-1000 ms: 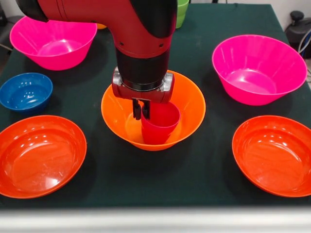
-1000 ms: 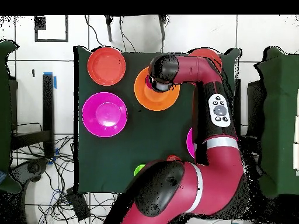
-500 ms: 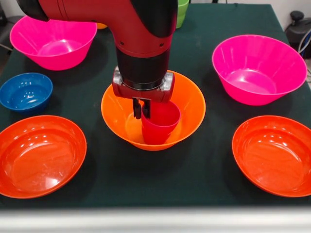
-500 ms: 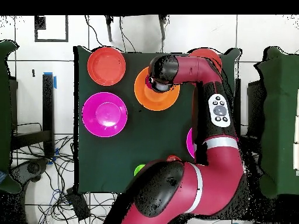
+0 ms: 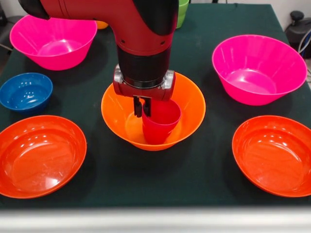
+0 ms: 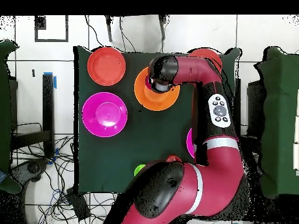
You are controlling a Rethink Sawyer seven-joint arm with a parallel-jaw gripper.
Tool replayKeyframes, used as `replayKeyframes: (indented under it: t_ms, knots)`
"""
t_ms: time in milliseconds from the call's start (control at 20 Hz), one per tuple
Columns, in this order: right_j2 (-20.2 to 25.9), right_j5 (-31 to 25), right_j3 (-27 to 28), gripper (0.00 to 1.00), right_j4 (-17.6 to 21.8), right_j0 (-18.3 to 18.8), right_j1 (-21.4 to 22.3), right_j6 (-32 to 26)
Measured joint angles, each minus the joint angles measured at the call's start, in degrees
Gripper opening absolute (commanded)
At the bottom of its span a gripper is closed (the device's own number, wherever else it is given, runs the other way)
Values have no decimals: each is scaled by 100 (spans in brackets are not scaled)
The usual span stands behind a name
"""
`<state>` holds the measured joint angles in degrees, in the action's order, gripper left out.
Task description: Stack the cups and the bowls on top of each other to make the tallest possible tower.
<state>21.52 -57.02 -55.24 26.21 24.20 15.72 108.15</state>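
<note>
Two dark fingers of the gripper hang just below the wrist, drawn close together and pinching the near-left rim of the red cup, one finger seemingly outside the wall and one inside. The cup is upright, mouth up, inside the large orange bowl at mid-worktop; whether its base rests on the bowl's floor or hangs just above it I cannot tell.

Risks, as I judge them: a grip on one side of a thin rim is off-centre, so the cup could swing or tilt if lifted or let go unevenly. If released off the middle, its glossy, tapered body may slide on the bowl's sloping wall and lean, giving a poor seat for the next piece. The bulky wrist also sits close to the bowl's far rim and could nudge it.

Outward, the small blue bowl lies at the left, pink bowls at the far corners, shallow red-orange bowls at the near ones, all well apart. The green cup peeks out beyond the arm.
</note>
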Motion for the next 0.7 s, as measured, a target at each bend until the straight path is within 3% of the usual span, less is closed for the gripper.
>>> replayKeyframes:
  t_ms: [700]
  knots:
    - [-20, -1, -41, 0, -14, 0, 10, 0]
